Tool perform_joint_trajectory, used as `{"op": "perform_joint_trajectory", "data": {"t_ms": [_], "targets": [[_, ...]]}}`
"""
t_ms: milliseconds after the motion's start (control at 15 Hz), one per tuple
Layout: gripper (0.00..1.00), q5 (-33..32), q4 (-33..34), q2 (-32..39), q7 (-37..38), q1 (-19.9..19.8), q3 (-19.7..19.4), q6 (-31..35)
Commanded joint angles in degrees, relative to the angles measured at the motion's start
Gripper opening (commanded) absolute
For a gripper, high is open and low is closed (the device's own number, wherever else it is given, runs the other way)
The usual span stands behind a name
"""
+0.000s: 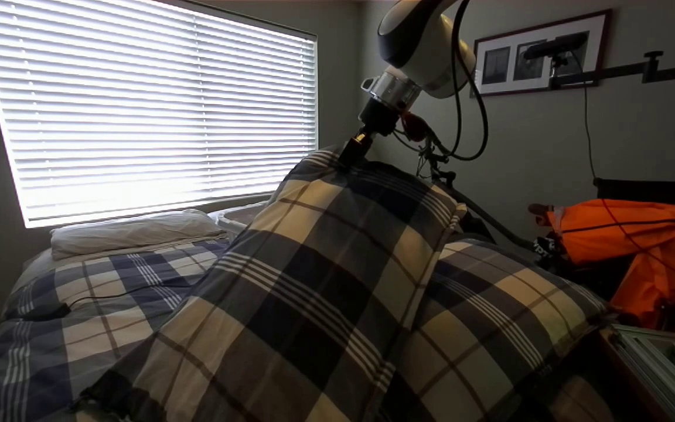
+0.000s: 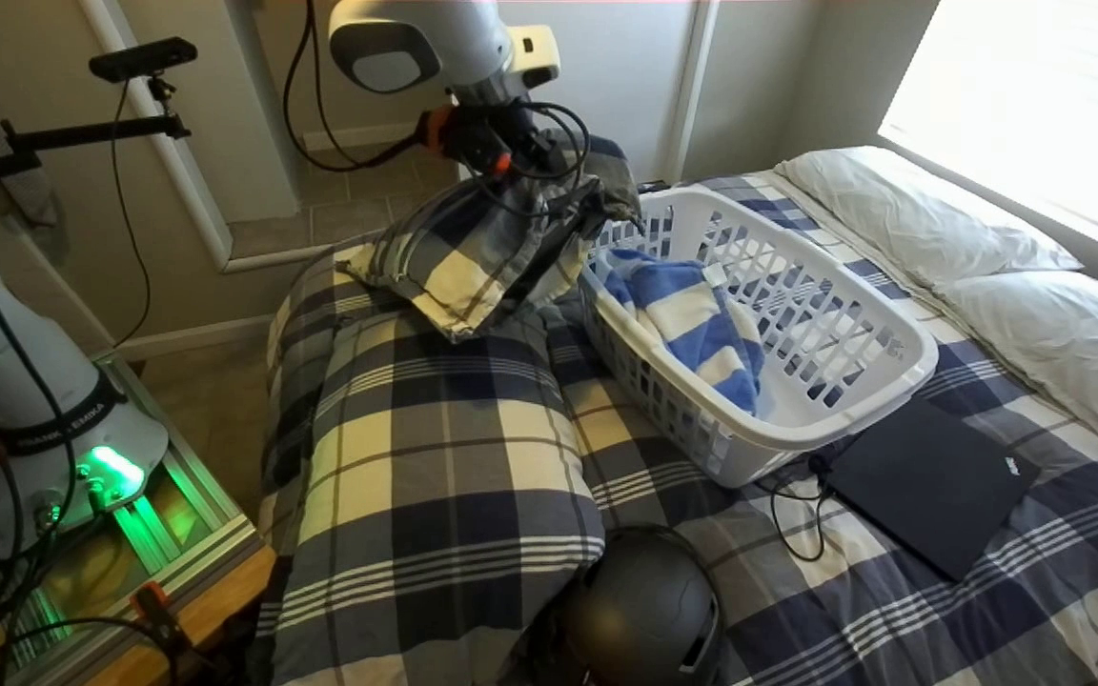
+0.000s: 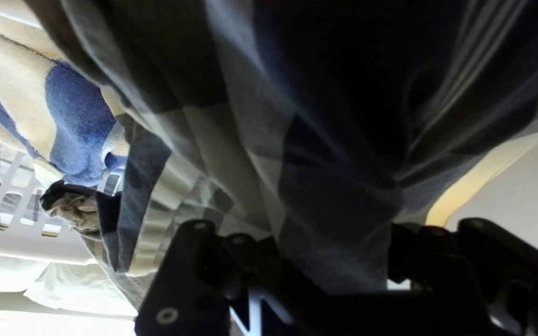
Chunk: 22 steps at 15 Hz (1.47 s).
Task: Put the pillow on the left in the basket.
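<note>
Your end effector point(image 3: 332, 247) has its fingers nearly shut, with a thin fold of the plaid pillow point(image 1: 308, 275) pinched between them; you have it by the top edge. In an exterior view that pillow tilts up through the middle of the frame, its raised end at the end effector above centre, and the matching pillow point(image 1: 490, 316) lies behind it at lower right. In an exterior view your laundry basket point(image 2: 849, 416) stands right of centre on the plaid bedspread point(image 2: 892, 629). The pillow is outside it, at upper middle, and its cloth overlaps the basket's upper-left corner in that frame; you cannot tell whether the two touch. A blue-and-white towel point(image 2: 692, 324) lies inside the basket, along its left side. You have a black helmet point(image 2: 644, 610) at the bottom middle of the frame, a dark laptop point(image 2: 930, 486) just beside the basket at its lower right, and two white pillows point(image 2: 921, 210) toward the right edge, below the window point(image 2: 1054, 95).
</note>
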Motion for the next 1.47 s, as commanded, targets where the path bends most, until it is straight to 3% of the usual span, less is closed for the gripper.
{"op": "perform_joint_trajectory", "data": {"t_ms": [0,400,867,1133,1400], "targets": [[0.02,-0.5,0.0,-0.1,0.4,-1.1,1.2,0.0],[0.01,-4.0,5.3,4.1,-6.5,0.3,-0.2,7.1],[0.0,-4.6,15.8,7.2,-16.4,-1.3,-0.7,6.4],[0.0,-2.1,22.6,7.9,-23.1,-4.2,-1.2,6.0],[0.0,4.3,29.1,9.7,-33.2,-10.1,-0.7,6.5]]}}
